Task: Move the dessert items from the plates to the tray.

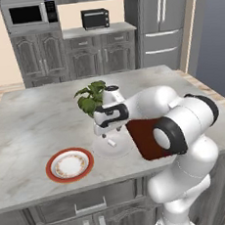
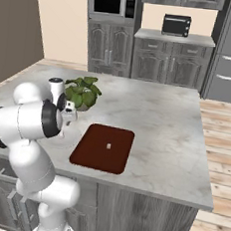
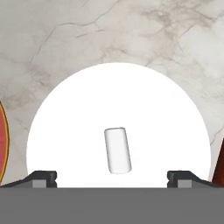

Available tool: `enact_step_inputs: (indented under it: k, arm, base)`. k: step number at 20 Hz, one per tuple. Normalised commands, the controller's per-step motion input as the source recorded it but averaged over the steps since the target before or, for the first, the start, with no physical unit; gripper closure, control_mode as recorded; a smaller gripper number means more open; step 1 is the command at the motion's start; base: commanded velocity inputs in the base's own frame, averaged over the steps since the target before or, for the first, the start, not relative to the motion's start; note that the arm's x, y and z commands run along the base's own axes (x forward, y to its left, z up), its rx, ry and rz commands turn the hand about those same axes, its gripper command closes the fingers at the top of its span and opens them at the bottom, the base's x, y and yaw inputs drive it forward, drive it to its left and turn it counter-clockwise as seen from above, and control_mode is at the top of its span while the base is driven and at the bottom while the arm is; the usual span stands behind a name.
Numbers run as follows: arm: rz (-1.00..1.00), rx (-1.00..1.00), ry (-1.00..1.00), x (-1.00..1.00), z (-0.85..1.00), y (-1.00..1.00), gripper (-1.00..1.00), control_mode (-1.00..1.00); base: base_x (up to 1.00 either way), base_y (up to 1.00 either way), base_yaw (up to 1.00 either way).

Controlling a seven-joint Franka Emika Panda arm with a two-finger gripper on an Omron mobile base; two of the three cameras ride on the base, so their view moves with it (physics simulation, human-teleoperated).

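Hovering with gripper (image 3: 112,178) jaws spread wide, holding nothing, touching nothing, over the white cylinder (image 3: 117,150) lying on the white plate (image 3: 65,113).

- Tray (image 1: 146,139): right portion hidden behind the arm in the left base view
- White plate (image 2: 70,133): partly hidden by the arm in the right base view
- Morsel (image 2: 108,146) on tray: too small to identify
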Motion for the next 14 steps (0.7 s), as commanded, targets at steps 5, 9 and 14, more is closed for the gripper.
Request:
enact_step_inputs:
  k: [5,9,14]
  arm:
    - [0.00,0.00,0.00,0.02,-0.12,0.00,-1.00,-1.00]
    - [0.00,0.00,0.00,0.00,-0.28,0.00,-1.00,-1.00]
    - [0.00,0.00,0.00,0.00,-0.37,0.00,-1.00,-1.00]
  base:
    - [0.00,0.00,0.00]
    - [0.00,0.00,0.00]
    - [0.00,0.00,0.00]
